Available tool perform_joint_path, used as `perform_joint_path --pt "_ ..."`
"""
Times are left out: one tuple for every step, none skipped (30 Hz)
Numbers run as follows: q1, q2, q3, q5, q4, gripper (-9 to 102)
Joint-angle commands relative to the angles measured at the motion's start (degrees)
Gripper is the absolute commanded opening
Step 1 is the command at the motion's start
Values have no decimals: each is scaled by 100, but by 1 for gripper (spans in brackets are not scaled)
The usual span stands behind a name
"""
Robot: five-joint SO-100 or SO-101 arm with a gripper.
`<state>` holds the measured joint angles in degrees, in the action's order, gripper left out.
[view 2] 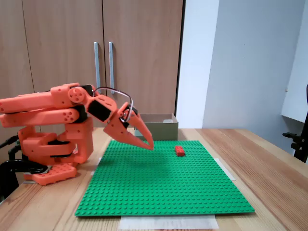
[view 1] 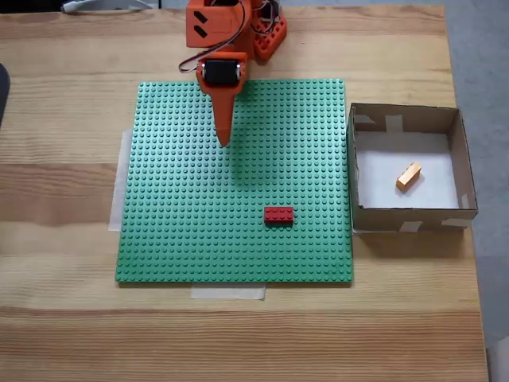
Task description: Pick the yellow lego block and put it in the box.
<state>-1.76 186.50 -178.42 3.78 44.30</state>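
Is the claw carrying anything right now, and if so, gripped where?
Nothing is held. The orange claw hangs shut and bare over the green studded baseplate; the small yellow-orange studded brick lies in the brown cardboard box.

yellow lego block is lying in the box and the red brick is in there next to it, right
Not quite. The yellow lego block does lie in the box, but the red brick sits outside it, on the green baseplate, as a fixed view from above shows.
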Motion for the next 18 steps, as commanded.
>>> perform_joint_path --pt "9 44 -114 35 -211 -1" --pt "26 44 -202 88 -281 -1" --pt "18 44 -281 123 -343 -1" --pt "35 44 -369 176 -316 -1" --pt "35 44 -369 141 -299 -1" --pt "35 44 -378 132 -281 -1" --pt "35 44 -387 105 -246 -1" --pt "18 44 -404 79 -246 -1" --pt "18 44 -413 105 -246 -1" --pt "18 44 -413 114 -237 -1" --pt "18 44 -422 132 -211 -1" --pt "18 44 -422 149 -167 -1" --pt "18 44 -422 167 -114 -1" --pt "9 44 -431 185 -79 -1" --pt "0 44 -431 176 -35 -1" --pt "0 44 -431 176 -9 -1" --pt "-9 44 -431 158 -9 -1" --pt "-26 44 -431 141 -9 -1"
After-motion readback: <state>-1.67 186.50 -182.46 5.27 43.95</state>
